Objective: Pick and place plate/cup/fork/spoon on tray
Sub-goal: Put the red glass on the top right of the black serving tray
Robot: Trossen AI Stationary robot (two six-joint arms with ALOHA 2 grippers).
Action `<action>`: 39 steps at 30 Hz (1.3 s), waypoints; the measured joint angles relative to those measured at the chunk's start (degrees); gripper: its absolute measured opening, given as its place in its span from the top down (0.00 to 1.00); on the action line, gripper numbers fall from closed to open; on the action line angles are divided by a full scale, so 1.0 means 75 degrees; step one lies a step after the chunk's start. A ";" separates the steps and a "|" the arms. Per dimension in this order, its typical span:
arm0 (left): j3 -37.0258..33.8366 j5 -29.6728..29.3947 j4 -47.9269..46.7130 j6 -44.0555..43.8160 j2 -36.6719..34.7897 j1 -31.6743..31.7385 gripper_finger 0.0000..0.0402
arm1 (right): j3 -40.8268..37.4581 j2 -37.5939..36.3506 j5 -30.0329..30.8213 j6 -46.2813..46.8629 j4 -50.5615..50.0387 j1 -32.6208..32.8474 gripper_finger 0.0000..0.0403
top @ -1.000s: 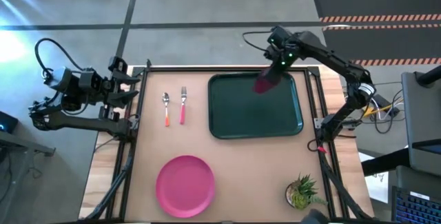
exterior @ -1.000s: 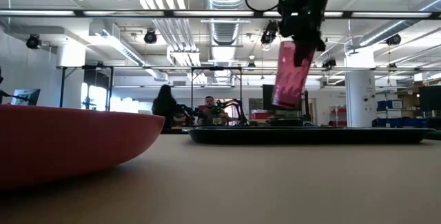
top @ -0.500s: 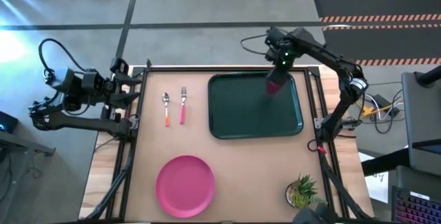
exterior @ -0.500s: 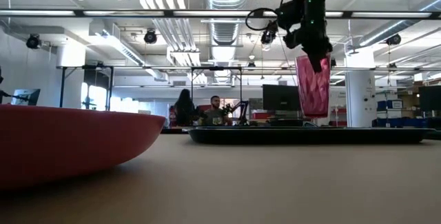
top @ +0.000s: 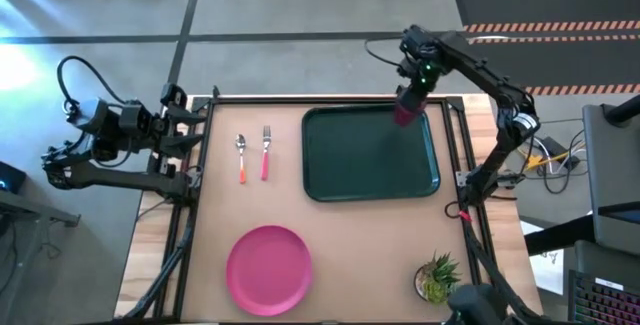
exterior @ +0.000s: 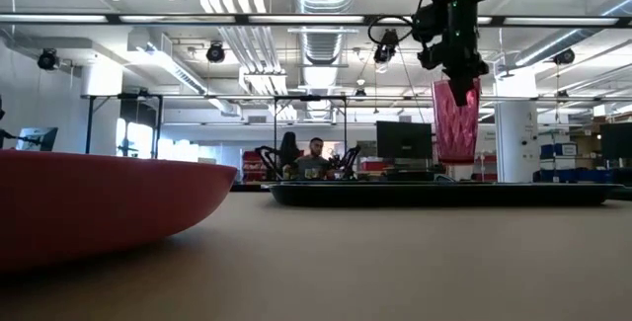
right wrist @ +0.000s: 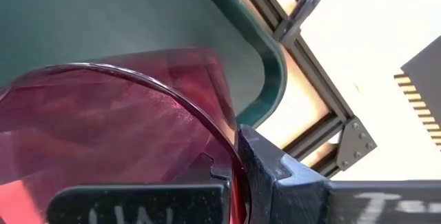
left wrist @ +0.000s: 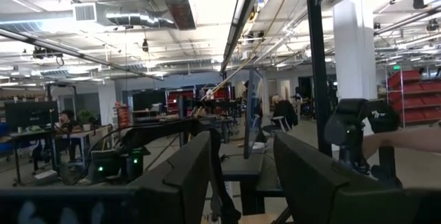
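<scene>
the right tool [top: 411, 93] grips the small translucent dark-red plastic cup [top: 404, 114] upright above the far right corner of the dark green rectangular tray [top: 368, 155]. orange-handled spoon [top: 241, 156], pink-handled fork [top: 266, 151], round pink plate [top: 268, 270] and potted plant [top: 437, 278] lie apart on the desk [top: 370, 245]. the left tool [top: 196, 130] waits half-open off the desk's left edge.

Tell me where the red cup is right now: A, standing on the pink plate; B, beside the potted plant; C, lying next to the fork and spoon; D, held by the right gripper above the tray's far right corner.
D: the right gripper is shut on the cup, which hangs clear of the tray near its far right corner.
</scene>
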 joint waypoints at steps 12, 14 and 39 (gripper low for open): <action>0.0000 0.0000 0.0000 0.0000 0.0000 0.0000 0.64 | -0.0986 0.0000 -0.0089 -0.0110 0.0698 -0.0185 0.98; 0.0000 0.0000 0.0000 0.0000 0.0000 0.0000 0.64 | -0.1139 0.0005 -0.0297 -0.0110 0.0912 -0.0205 0.98; 0.0000 0.0000 0.0000 -0.0201 0.0000 0.0000 0.64 | -0.1620 -0.0003 -0.0177 -0.0389 0.1434 -0.0561 0.94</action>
